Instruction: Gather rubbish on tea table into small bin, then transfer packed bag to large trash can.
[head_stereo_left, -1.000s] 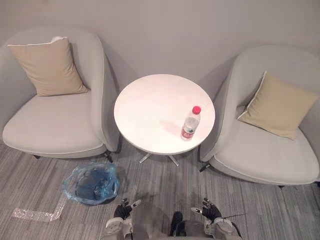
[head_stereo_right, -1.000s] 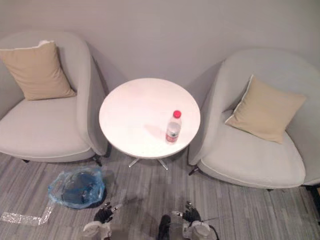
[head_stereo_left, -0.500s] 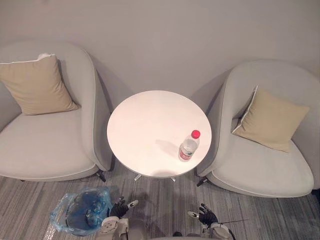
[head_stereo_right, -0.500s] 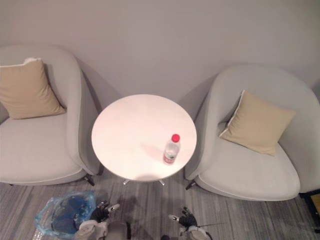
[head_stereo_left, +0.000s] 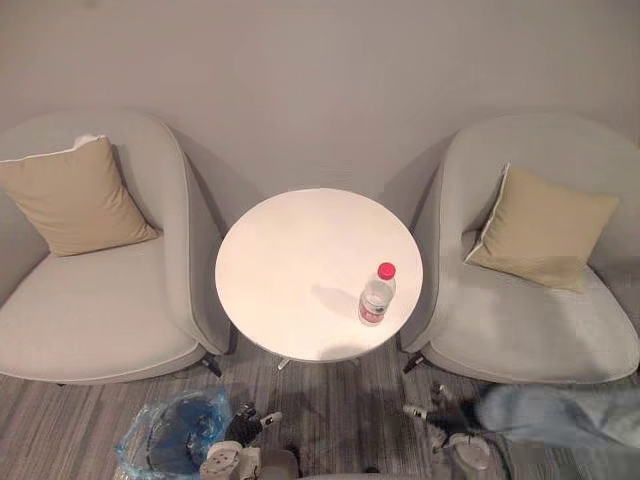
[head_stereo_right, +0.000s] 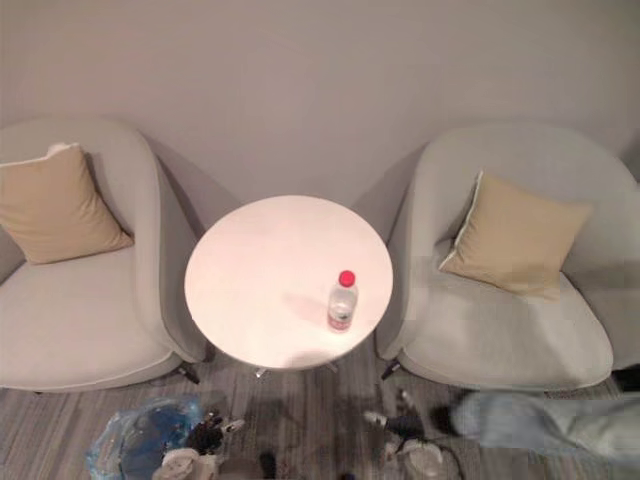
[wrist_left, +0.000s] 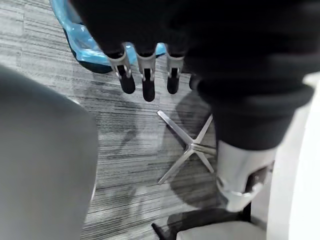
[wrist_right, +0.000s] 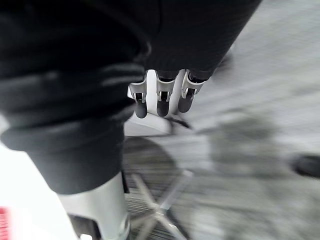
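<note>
A clear plastic bottle (head_stereo_left: 376, 296) with a red cap stands upright on the right side of the round white tea table (head_stereo_left: 290, 260). On the carpet at the lower left sits the small bin (head_stereo_left: 170, 450), lined with a blue bag (wrist_left: 80, 35). My left hand (head_stereo_left: 243, 428) hangs low just right of the bin, with its fingers (wrist_left: 145, 80) straight and nothing in them. My right hand (head_stereo_left: 440, 408) is low in front of the table's right side. Its fingers (wrist_right: 160, 97) are straight too, and it is empty.
Grey armchairs flank the table: the left one (head_stereo_left: 100, 310) and the right one (head_stereo_left: 530, 320) each hold a tan cushion. The table's metal foot (wrist_left: 190, 147) spreads on the carpet. A blurred pale blue shape, a person's clothed limb, reaches in at the lower right; I cannot tell whether it is an arm or a leg.
The camera has tilted up, so the whole scene sits lower in view. A blurred pale blue shape, a person's clothed limb, has come in at the lower right. The bottle stays in place on the table.
</note>
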